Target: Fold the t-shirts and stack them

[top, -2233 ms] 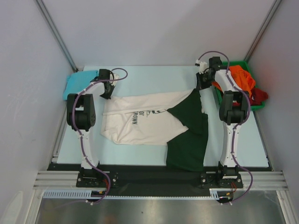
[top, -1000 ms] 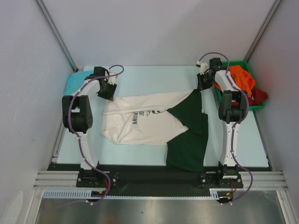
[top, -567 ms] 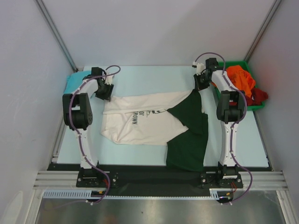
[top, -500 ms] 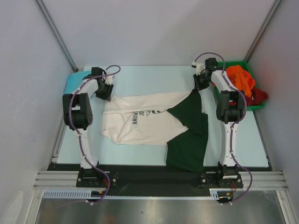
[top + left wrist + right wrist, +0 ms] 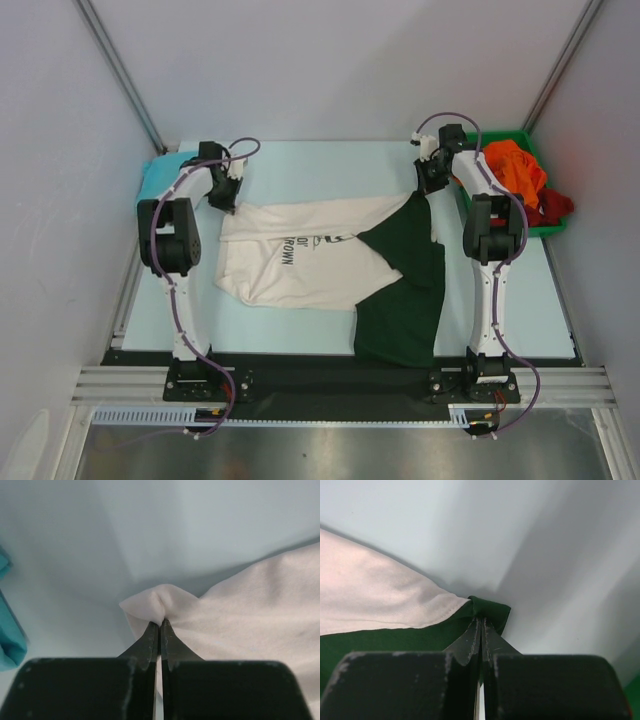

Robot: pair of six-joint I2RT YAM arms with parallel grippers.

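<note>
Top external view: the cream t-shirt [image 5: 300, 255] lies spread flat across the middle of the pale worktop [image 5: 330, 165], dark lettering showing on its upper face. Its dark green sleeve [image 5: 405, 300] covers the right part and reaches down to the black strip at the near edge. The left hand [image 5: 222, 195] sits at the shirt's far left corner and the right hand [image 5: 430, 185] at its far right corner, where the green cloth draws up to a point. Both arms are stretched out away from their bases. A teal shirt [image 5: 160, 180] lies at the far left edge of the worktop, just beside the left arm. At the far right stands a green bin [image 5: 503, 136] with an orange shirt [image 5: 515, 170] heaped in it and a dark red shirt [image 5: 555, 207] spilling over its right side. In the left wrist view the two black fingers are pressed together on a small puckered fold of cream cloth at the shirt's corner, with a strip of teal at the left edge of the picture. In the right wrist view the fingers are likewise pinched together on the folded green corner, right where the cream cloth meets the green along a seam.
</note>
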